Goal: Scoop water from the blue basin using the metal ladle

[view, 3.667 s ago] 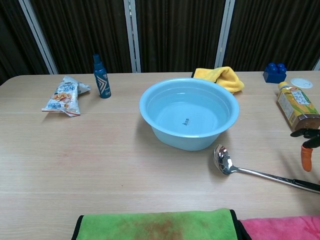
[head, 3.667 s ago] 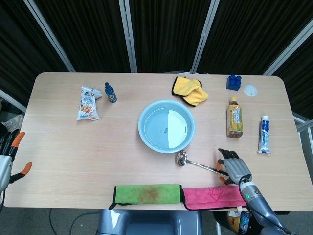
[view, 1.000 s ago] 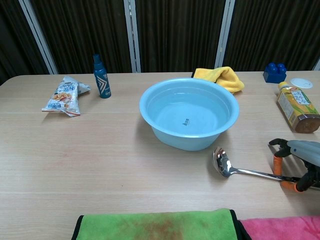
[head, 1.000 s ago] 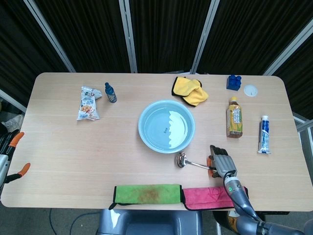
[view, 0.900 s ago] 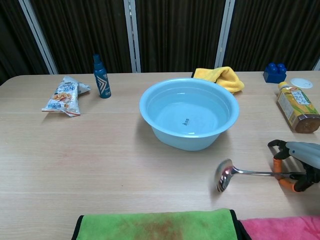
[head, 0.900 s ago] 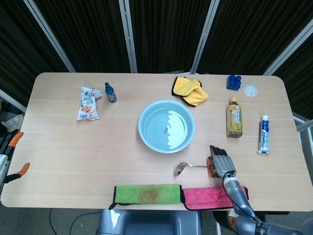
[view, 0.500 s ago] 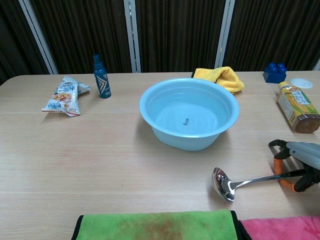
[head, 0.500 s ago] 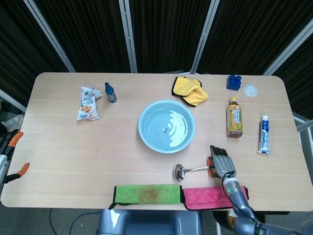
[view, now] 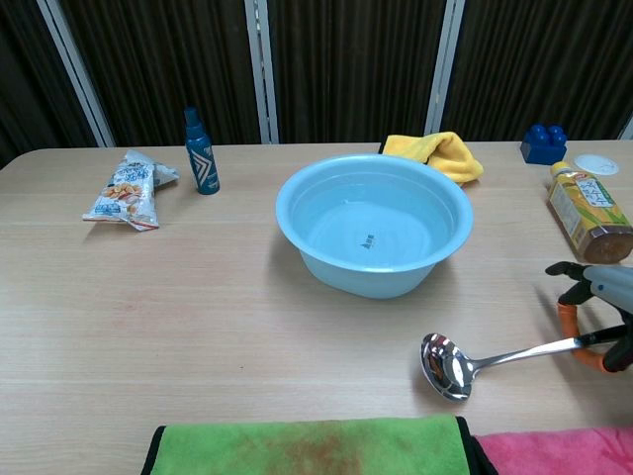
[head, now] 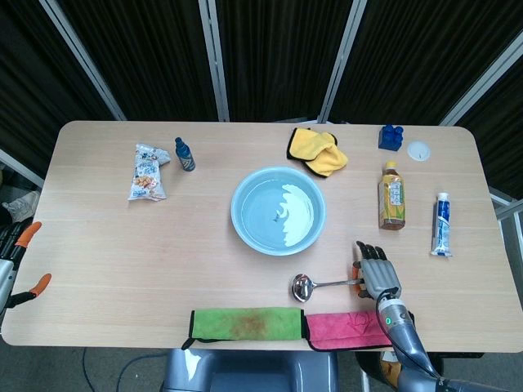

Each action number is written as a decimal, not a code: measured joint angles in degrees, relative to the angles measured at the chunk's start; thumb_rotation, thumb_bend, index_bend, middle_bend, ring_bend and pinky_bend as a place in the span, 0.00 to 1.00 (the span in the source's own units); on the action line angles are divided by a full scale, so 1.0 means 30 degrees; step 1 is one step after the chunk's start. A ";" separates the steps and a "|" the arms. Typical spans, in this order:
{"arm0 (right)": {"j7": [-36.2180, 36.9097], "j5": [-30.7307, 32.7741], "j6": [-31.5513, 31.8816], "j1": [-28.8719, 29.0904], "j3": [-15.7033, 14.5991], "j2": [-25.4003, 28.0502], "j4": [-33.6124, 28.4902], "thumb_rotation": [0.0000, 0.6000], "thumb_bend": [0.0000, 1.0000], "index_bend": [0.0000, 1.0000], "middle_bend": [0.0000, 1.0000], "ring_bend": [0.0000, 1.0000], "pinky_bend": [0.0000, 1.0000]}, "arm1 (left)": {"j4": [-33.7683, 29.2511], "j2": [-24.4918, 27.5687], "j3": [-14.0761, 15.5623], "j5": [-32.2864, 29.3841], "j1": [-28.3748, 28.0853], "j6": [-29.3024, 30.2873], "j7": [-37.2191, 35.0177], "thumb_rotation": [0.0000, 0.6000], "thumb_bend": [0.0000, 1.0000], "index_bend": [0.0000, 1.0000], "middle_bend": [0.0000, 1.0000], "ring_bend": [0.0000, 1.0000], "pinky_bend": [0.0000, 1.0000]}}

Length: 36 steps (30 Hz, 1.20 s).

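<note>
Blue basin [head: 278, 211] sits mid-table with water in it, just one of those. One metal ladle [head: 323, 285] too, handle raised off the table [head: 106, 245] in front of the basin, bowl up. Right hand [head: 377, 277] is over the handle end, and the fingers [view: 569, 317] have hold of it. Left hand [head: 15, 265] is off the table's edge, fingers apart, holding nothing. Three cloths: yellow [head: 317, 150], green [head: 245, 322], pink [head: 351, 327]. One tea bottle [head: 391, 196], one snack bag [head: 148, 171].
</note>
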 measured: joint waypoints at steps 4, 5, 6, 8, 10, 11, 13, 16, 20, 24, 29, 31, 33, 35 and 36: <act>-0.0380 0.0016 0.0420 -0.0059 0.0052 0.0651 -0.1043 1.00 0.53 0.66 0.00 0.00 0.00 | -0.0034 0.0002 0.0056 0.0124 0.0043 0.0106 0.0032 1.00 0.30 0.02 0.00 0.00 0.00; -0.0461 0.0024 0.0501 -0.0071 0.0060 0.0808 -0.1291 1.00 0.54 0.67 0.00 0.00 0.00 | -0.0041 0.0004 0.0067 0.0141 0.0050 0.0117 0.0033 1.00 0.30 0.02 0.00 0.00 0.00; -0.0562 0.0036 0.0593 -0.0084 0.0067 0.1026 -0.1620 1.00 0.55 0.67 0.00 0.00 0.00 | -0.0046 0.0006 0.0084 0.0179 0.0058 0.0137 0.0036 1.00 0.30 0.02 0.00 0.00 0.00; -0.0710 0.0069 0.0696 -0.0091 0.0084 0.1432 -0.2205 1.00 0.57 0.67 0.00 0.00 0.00 | -0.0059 0.0012 0.0115 0.0242 0.0062 0.0151 0.0034 1.00 0.30 0.02 0.00 0.00 0.00; -0.0819 0.0130 0.0734 -0.0078 0.0110 0.1824 -0.2739 1.00 0.57 0.68 0.00 0.00 0.00 | -0.0081 0.0025 0.0164 0.0315 0.0062 0.0149 0.0015 1.00 0.30 0.02 0.00 0.00 0.00; -0.0865 0.0176 0.0739 -0.0064 0.0135 0.2047 -0.3026 1.00 0.57 0.68 0.00 0.00 0.00 | -0.0093 0.0031 0.0178 0.0340 0.0062 0.0149 0.0022 1.00 0.30 0.02 0.00 0.00 0.00; -0.0991 0.0334 0.0745 -0.0007 0.0221 0.2646 -0.3743 1.00 0.57 0.68 0.00 0.00 0.00 | -0.0110 0.0030 0.0201 0.0379 0.0069 0.0168 0.0056 1.00 0.30 0.02 0.00 0.00 0.00; -0.1185 0.0673 0.0730 0.0122 0.0397 0.3571 -0.4781 1.00 0.58 0.68 0.00 0.00 0.00 | -0.0148 0.0021 0.0240 0.0444 0.0077 0.0181 0.0103 1.00 0.30 0.02 0.00 0.00 0.00; -0.1354 0.1407 0.0511 0.0434 0.0753 0.4873 -0.6104 1.00 0.59 0.69 0.00 0.00 0.00 | -0.0202 -0.0007 0.0275 0.0482 0.0078 0.0170 0.0249 1.00 0.30 0.02 0.00 0.00 0.00; -0.1610 0.2285 0.0206 0.0927 0.1139 0.6011 -0.7184 1.00 0.59 0.69 0.00 0.00 0.00 | -0.0249 -0.0037 0.0277 0.0414 0.0047 0.0065 0.0332 1.00 0.30 0.02 0.00 0.00 0.00; -0.2507 0.3668 -0.0001 0.1837 0.1646 0.7172 -0.8206 1.00 0.59 0.69 0.00 0.00 0.00 | -0.0279 -0.0042 0.0199 0.0209 0.0069 0.0074 0.0377 1.00 0.30 0.02 0.00 0.00 0.00; -0.3225 0.4454 0.0070 0.2348 0.1855 0.7524 -0.8649 1.00 0.60 0.69 0.00 0.00 0.00 | -0.0271 -0.0052 0.0163 0.0113 0.0068 0.0050 0.0381 1.00 0.30 0.02 0.00 0.00 0.00; -0.3893 0.5338 0.0172 0.2911 0.2074 0.7871 -0.9155 1.00 0.60 0.69 0.01 0.00 0.00 | -0.0253 -0.0063 0.0130 -0.0001 0.0050 -0.0033 0.0400 1.00 0.30 0.02 0.00 0.00 0.00; -0.4503 0.6173 0.0298 0.3413 0.2236 0.8167 -0.9573 1.00 0.61 0.69 0.01 0.00 0.00 | -0.0252 -0.0062 0.0108 -0.0143 0.0026 -0.0162 0.0386 1.00 0.30 0.02 0.00 0.00 0.00; -0.4922 0.6761 0.0422 0.3762 0.2343 0.8350 -0.9835 1.00 0.61 0.69 0.01 0.00 0.00 | -0.0252 -0.0058 0.0083 -0.0256 0.0013 -0.0231 0.0379 1.00 0.30 0.02 0.00 0.00 0.00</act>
